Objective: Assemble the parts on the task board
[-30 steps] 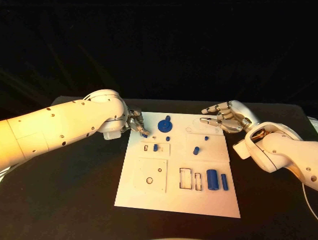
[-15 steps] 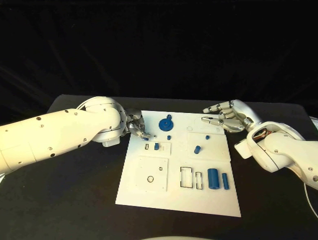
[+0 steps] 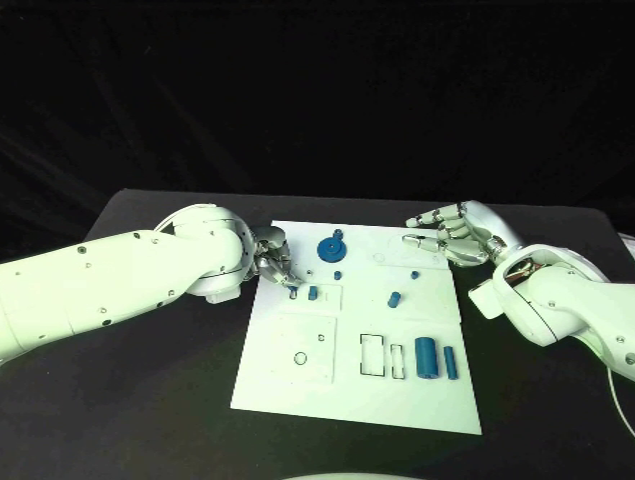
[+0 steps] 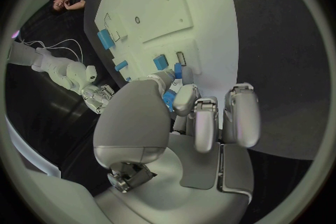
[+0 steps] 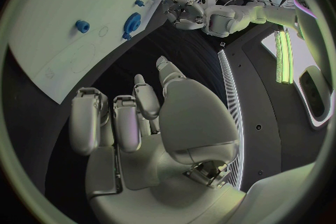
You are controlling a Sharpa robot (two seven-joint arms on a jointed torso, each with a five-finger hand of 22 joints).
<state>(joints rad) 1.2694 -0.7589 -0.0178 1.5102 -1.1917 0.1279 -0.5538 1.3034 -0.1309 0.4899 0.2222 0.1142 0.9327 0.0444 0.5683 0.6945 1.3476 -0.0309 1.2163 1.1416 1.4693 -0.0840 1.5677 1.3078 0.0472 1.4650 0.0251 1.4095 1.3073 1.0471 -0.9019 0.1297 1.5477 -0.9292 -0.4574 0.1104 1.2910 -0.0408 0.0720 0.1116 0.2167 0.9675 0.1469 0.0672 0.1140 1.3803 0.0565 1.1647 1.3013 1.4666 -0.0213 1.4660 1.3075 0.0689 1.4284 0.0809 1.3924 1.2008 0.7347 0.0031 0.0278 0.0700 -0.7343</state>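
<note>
Black surface (image 3: 144,400) carries the white task board (image 3: 353,395) at centre. Left robot hand (image 3: 275,258) is at the board's near-left upper edge; a small blue part (image 4: 170,99) is seen at its fingertips, grip partly hidden. Right robot hand (image 3: 454,233) hovers off the board's far right corner, fingers spread, nothing held. Blue gear (image 3: 332,247) and blue cylinder (image 3: 425,356) sit on the board.

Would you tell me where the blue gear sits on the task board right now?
In the head view, the blue gear lies near the task board's far edge, between the two hands and nearer the left hand.
</note>
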